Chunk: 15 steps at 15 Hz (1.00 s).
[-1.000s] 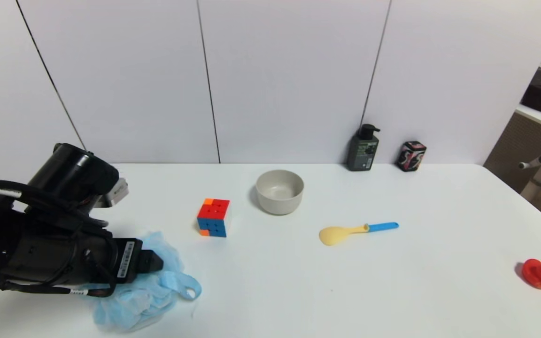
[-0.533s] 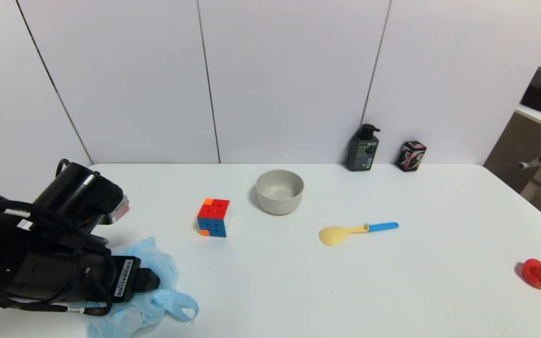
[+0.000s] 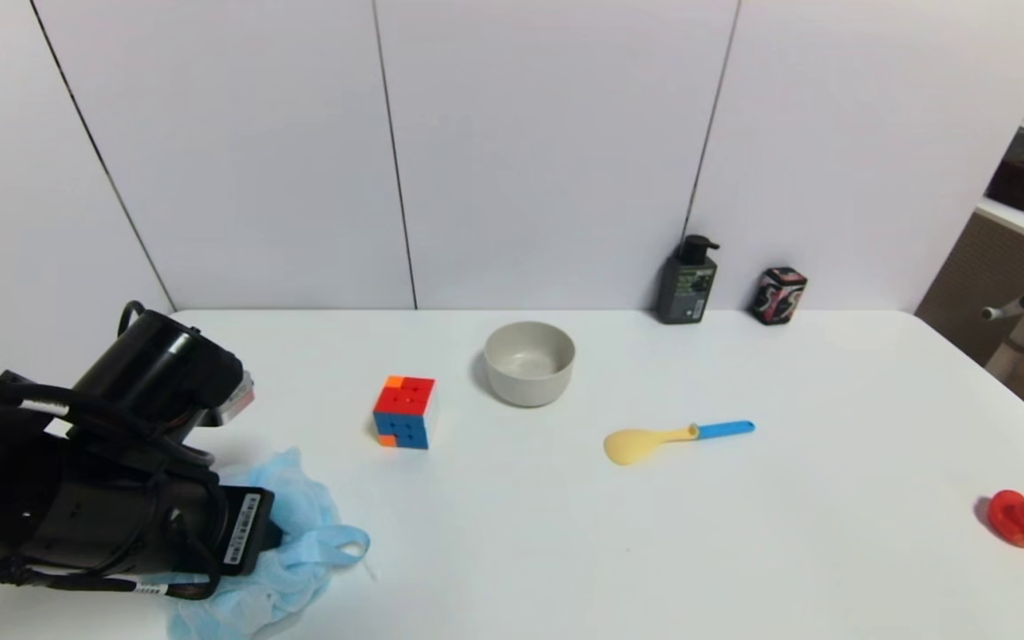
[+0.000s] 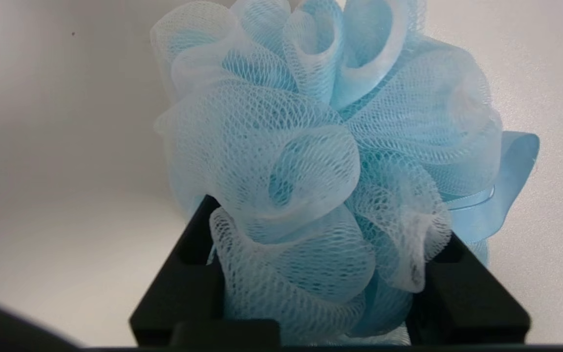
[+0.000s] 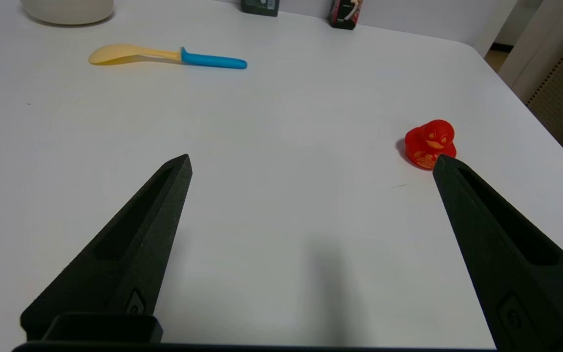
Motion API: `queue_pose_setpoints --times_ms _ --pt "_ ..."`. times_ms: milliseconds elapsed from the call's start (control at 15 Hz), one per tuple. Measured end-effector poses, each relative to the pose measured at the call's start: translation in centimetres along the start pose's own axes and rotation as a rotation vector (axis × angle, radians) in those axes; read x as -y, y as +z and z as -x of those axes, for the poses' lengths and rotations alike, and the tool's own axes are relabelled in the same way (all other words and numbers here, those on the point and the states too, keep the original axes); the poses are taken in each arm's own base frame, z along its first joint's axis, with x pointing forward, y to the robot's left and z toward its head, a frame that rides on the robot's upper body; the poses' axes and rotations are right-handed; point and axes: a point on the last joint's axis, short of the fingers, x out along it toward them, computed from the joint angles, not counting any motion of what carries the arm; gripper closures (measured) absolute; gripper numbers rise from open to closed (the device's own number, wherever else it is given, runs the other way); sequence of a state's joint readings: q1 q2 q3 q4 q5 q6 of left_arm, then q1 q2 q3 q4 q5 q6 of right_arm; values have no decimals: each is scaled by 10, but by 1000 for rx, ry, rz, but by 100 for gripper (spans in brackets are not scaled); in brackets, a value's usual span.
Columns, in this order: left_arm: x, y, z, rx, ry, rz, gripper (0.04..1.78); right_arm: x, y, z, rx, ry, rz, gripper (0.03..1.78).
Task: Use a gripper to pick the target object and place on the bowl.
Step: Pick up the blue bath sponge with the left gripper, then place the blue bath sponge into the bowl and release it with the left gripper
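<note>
The light blue mesh pouf [image 3: 308,498] lies on the white table [image 3: 565,533] at the near left, its ribbon loop [image 3: 339,544] pointing right. My left gripper [image 3: 274,533] is pushed down into it from the left. In the left wrist view the pouf [image 4: 320,122] fills the space between the black fingers [image 4: 188,274], which squeeze its lower part; the gripper [image 4: 330,220] is shut on it. The grey-beige bowl [image 3: 530,363] stands empty at mid-table, well to the right and farther back. My right gripper [image 5: 311,159] is open and empty above bare table at the right.
A multicoloured puzzle cube [image 3: 405,412] stands between the pouf and the bowl. A yellow spoon with a blue handle [image 3: 676,440] lies right of the bowl. A red toy duck [image 3: 1020,518] sits near the right edge. A dark pump bottle [image 3: 688,280] and a small tin [image 3: 779,295] stand by the wall.
My left gripper has sunk lower and deeper into the pouf, so its fingertips no longer show in the head view. The pouf's ribbon loop has shifted a little. Nothing else moved.
</note>
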<state>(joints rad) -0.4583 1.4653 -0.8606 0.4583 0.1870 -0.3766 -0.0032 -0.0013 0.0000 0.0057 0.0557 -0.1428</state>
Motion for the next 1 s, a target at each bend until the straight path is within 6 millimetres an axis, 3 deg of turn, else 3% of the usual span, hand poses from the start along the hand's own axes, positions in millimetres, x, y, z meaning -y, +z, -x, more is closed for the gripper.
queue_pose_setpoints --times_ms 200,400,867,1000 --pt "5 6 3 48 -24 -1 113 0 0 0 0 0 0 11" --pt "10 19 13 109 -55 -4 114 0 0 0 0 0 0 11" --pt "31 92 63 388 -155 -15 116 0 0 0 0 0 0 11" --pt "40 117 68 452 -167 -56 116 0 0 0 0 0 0 11"
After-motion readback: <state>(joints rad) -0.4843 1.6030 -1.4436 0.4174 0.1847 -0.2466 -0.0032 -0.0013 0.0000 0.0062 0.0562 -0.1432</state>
